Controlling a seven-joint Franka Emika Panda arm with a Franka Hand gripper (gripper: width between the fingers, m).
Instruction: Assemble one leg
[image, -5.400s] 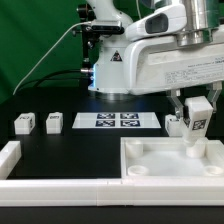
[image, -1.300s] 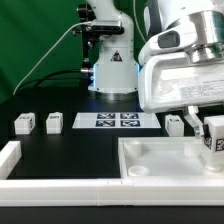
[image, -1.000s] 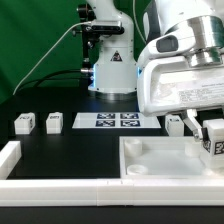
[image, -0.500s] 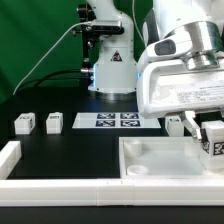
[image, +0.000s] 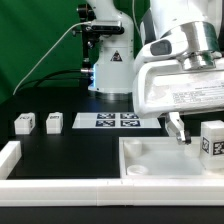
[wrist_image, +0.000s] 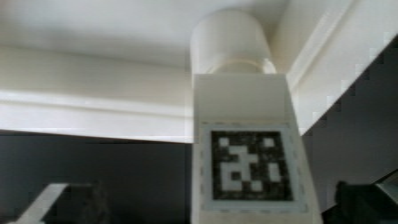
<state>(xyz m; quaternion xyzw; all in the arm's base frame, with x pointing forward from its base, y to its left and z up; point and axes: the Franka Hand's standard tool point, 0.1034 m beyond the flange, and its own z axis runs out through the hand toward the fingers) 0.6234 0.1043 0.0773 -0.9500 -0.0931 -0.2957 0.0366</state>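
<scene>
Green cloth hangs behind a black worktop (image: 80, 150), and the arm's base (image: 108, 70) stands at the back near the middle. On the worktop in front of the base lies the marker board (image: 118, 121), flat and showing 4 tags. Towards the exterior view's left, 2 small white blocks stand side by side with a gap between them: the outer spare leg (image: 23, 124) and the inner spare leg (image: 54, 122). A white rail (image: 10, 152) runs along the exterior view's left edge and across the front.

A big white tray (image: 150, 165) with a raised rim fills the near part of the worktop on the exterior view's right. The leg (image: 211, 138) stands upright at the tray's front corner on that side, with its black-and-white tag facing the camera. Whether it sits in a socket cannot be told.

The claw (wrist_image: 221, 203) is spread. In the wrist view a fingertip (wrist_image: 63, 205) shows on each side of the leg, each with a clear gap to it, so nothing is pinched. In the exterior view only 1 dark finger (image: 180, 129) shows, apart from the leg. The wrist view also shows the tray's round socket at the leg's lower end (wrist_image: 233, 42).
</scene>
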